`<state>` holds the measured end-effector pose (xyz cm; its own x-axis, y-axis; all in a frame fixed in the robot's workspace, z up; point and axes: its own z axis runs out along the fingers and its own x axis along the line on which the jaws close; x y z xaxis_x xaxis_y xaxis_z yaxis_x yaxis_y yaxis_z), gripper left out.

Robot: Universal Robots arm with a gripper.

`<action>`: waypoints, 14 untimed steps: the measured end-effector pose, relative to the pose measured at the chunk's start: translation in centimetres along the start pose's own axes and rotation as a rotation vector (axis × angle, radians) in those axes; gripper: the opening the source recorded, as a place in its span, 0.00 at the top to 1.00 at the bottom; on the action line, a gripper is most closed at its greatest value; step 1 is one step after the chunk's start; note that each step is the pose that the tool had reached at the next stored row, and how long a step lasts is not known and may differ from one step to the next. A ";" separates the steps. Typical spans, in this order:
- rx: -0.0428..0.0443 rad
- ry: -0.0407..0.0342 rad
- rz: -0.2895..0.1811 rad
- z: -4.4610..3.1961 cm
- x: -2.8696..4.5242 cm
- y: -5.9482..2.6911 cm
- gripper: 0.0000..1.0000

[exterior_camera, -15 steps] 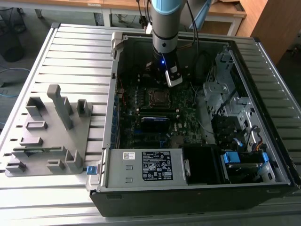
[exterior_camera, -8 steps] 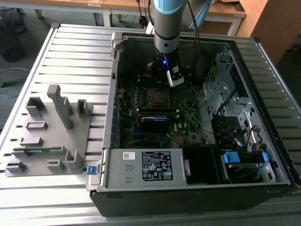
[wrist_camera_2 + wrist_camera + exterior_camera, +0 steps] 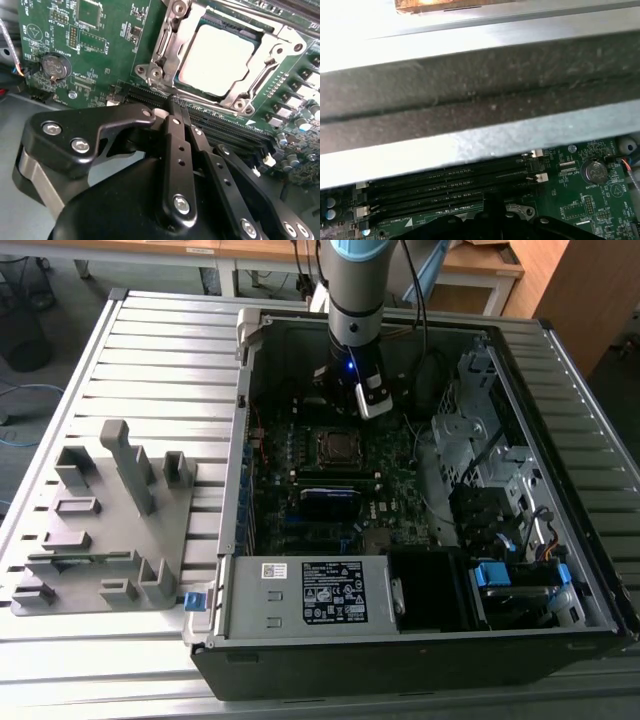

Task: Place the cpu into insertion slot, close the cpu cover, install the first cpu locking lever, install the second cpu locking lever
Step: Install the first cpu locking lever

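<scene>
In the exterior view, the arm reaches down into an open computer case that lies on a slatted metal table. The gripper hangs over the green motherboard, just above and behind the insertion slot, a small square socket with a thin metal rim. From here I cannot tell how far its fingers are parted, and nothing shows in its hold. A black card sits upright in the board nearer the camera. A grey plastic fixture with upright posts stands on the table at the exterior view's left, well apart from the case.

In the second wrist view, the gripper shows as matte black linkage bars with bright screw heads. Its two slim fingers lie pressed together with no gap and grip nothing. Their tips hover near the edge of the socket, over the long narrow black slots. The cpu, flat with a pale silvery top, lies seated in the insertion slot. The cpu cover, a thin silver frame with a cut-out centre, lies flat around it. A coin cell sits on the board, off to one side.

In the first wrist view, a grey sheet-metal case wall lies close to the lens. Beyond it run the long black slots, and the round coin cell shows on the green board.
</scene>
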<state>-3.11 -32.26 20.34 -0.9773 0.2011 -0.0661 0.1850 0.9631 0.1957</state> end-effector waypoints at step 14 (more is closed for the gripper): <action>0.0718 0.0021 -0.005 -0.01 0.00 0.00 0.89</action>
<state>-3.11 -32.26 20.35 -0.9784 0.1964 -0.0648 0.1873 0.9744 0.1247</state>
